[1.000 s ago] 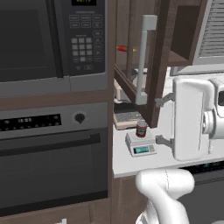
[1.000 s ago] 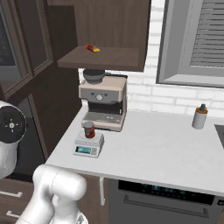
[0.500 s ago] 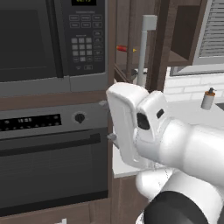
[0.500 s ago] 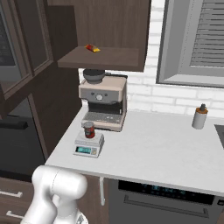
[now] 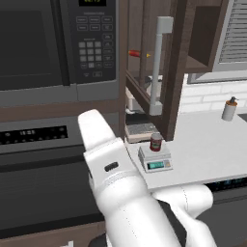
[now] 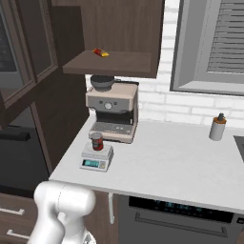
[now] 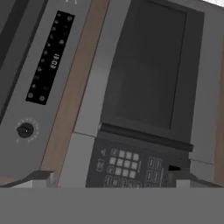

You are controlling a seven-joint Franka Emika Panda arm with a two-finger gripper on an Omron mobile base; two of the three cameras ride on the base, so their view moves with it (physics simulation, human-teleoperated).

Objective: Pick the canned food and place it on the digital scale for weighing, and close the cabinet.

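Arm is swinging left since the earlier frames, away from the counter; its white links are now crossing the oven front in the left base view. Tool [image 7: 109, 179] is facing the microwave [image 7: 144, 87] keypad, tips apart and holding nothing. Canned food [image 5: 156, 142] is sitting upright on the digital scale [image 5: 155, 158] near the counter's [image 6: 190, 162] front left corner. Cabinet [image 5: 169, 72] door is standing open, its vertical handle [image 5: 157, 67] right of the tool, edge-on above the scale. Closing is likely next.

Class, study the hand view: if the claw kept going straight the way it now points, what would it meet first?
Probably the black microwave: its door and keypad lie dead ahead of the claw. Depth is unclear, so how near it is cannot be told.
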